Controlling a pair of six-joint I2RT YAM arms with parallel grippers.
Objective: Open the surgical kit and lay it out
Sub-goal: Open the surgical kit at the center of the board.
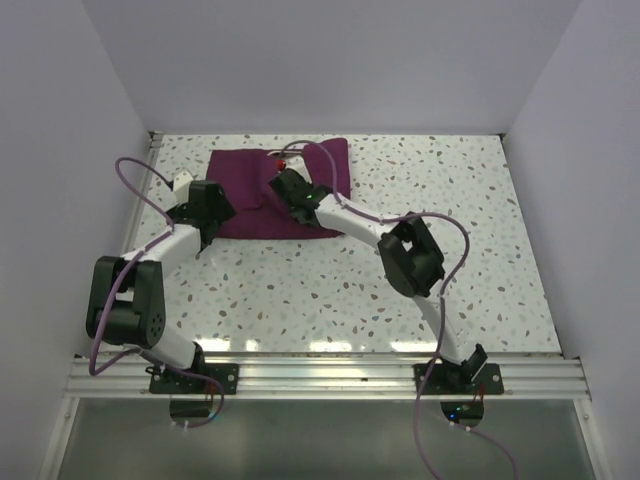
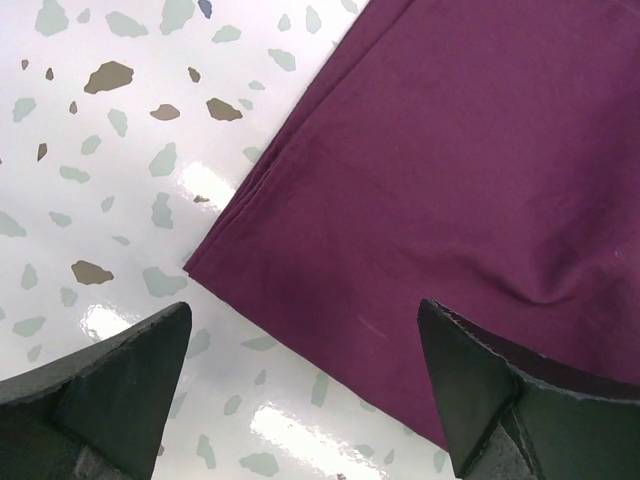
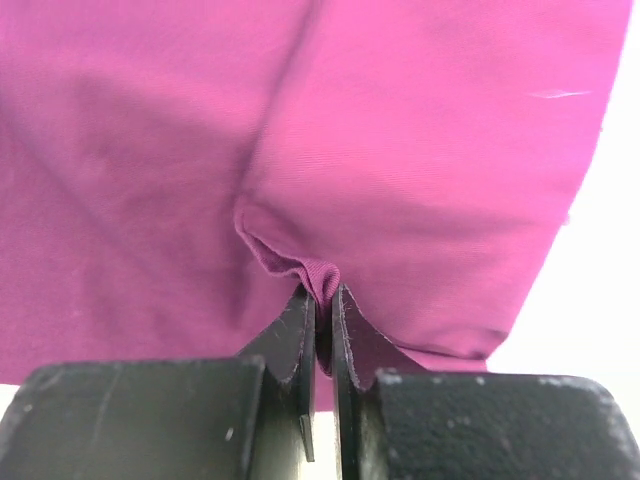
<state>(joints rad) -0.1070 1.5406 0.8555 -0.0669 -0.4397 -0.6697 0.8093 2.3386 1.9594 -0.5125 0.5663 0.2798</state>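
Tabletop (image 1: pixel 300 290): white, speckled. It shows bare to the near, left and right sides of the wrap, with only a thin strip beyond it.

Cloth wrap (image 1: pixel 245 175): dark purple, partly opened, the left part spread and the right part still folded over, with its layered edges stacked along the left side. Part of the steel tray's rim shows at the wrap's far side, just behind the right gripper. Nothing of the kit is laid out.

Left gripper (image 2: pixel 300 310): at the wrap's near-left corner, hovering low. Jaws are spread wide and hold nothing. In the wrist view one finger is over bare tabletop just left of the corner and the other is over the cloth. I cannot tell whether either touches down.

Right gripper (image 3: pixel 322 295): down on the wrap's middle. Jaws are closed tight on a small ridge of the top layer (image 3: pixel 300 265), with creases running out from the pinch. Only cloth is caught, and it looks like a single layer, though I am not sure.

Step in hand, as I read it: a later unfolding, with the grip just made and the right flap already being pulled.

The next move probably calls for:
- Drawing the pinch further out past the wrap's edge so the flap peels back.
- Going slowly, because a pinch this small could slip.
- Watching the pull, because the whole bundle may slide or its contents may shift.
- Using the left gripper, which is well placed to press down or take the near-left corner as an anchor.
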